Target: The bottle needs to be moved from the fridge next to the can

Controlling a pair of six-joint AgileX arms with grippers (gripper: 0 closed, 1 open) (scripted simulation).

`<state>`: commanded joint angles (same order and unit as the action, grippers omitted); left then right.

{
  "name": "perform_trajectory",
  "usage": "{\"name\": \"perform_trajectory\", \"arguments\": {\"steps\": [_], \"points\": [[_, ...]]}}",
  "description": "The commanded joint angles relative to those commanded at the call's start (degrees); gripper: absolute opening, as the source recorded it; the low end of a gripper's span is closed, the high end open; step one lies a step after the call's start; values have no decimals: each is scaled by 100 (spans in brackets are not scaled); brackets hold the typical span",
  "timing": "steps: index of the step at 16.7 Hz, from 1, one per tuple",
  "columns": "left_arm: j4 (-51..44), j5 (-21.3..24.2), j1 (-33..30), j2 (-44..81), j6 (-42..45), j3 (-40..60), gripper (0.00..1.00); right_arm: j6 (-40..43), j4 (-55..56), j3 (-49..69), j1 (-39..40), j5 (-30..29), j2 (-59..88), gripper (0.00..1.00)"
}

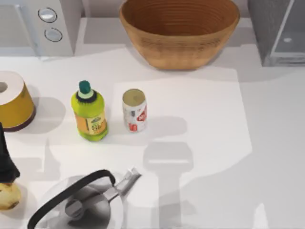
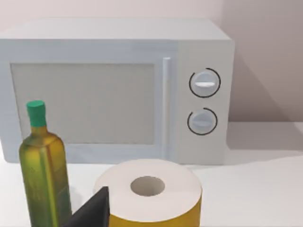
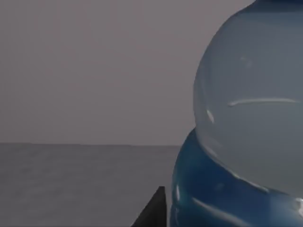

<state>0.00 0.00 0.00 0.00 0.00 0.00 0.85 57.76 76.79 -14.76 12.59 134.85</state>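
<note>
Reporting from the right gripper [image 3: 154, 213] outward: its wrist view puts it right up against the bottle [image 3: 246, 118], whose clear rounded body and blue label band lie just beside the gripper's dark tip. Whether the gripper is wide, narrow or clamped on the bottle cannot be told. Plain grey surfaces lie behind the bottle; judged to be the inside of the fridge [image 1: 279, 31], which stands at the counter's back right corner. The bottle is therefore judged not yet brought out.

The bottle's long axis cannot be fixed from so close a view.

The can [image 1: 134, 109] stands upright left of the counter's centre, well apart from the fridge. A yellow-green bottle [image 1: 89, 112] stands near its left side; the counter [image 1: 214, 119] to the can's right is bare, and is judged the likelier set-down spot. A basket [image 1: 179, 31] sits at the back edge, between the fridge and a microwave [image 1: 35, 24].

The left arm [image 1: 5, 157] is parked at the counter's left edge, near a paper roll [image 1: 14, 100] and a kettle [image 1: 81, 202]; its grip state cannot be told either. The right arm is plainly the nearer one. The coming move is judged to run from the back right corner leftward and forward.
</note>
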Motion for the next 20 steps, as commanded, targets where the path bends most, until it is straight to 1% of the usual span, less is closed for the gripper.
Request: {"name": "perform_trajectory", "arguments": {"steps": [5, 12, 17, 20], "points": [[0, 0, 0, 0, 0, 0, 100, -7, -19, 2, -20, -1, -32, 0], [0, 0, 0, 0, 0, 0, 100, -15, -831, 143, -19, 9, -692, 0], [0, 0, 0, 0, 0, 0, 100, -24, -829, 117, -22, 13, -696, 0], [0, 0, 0, 0, 0, 0, 100, -27, -662, -272, -100, 77, -954, 0]]}}
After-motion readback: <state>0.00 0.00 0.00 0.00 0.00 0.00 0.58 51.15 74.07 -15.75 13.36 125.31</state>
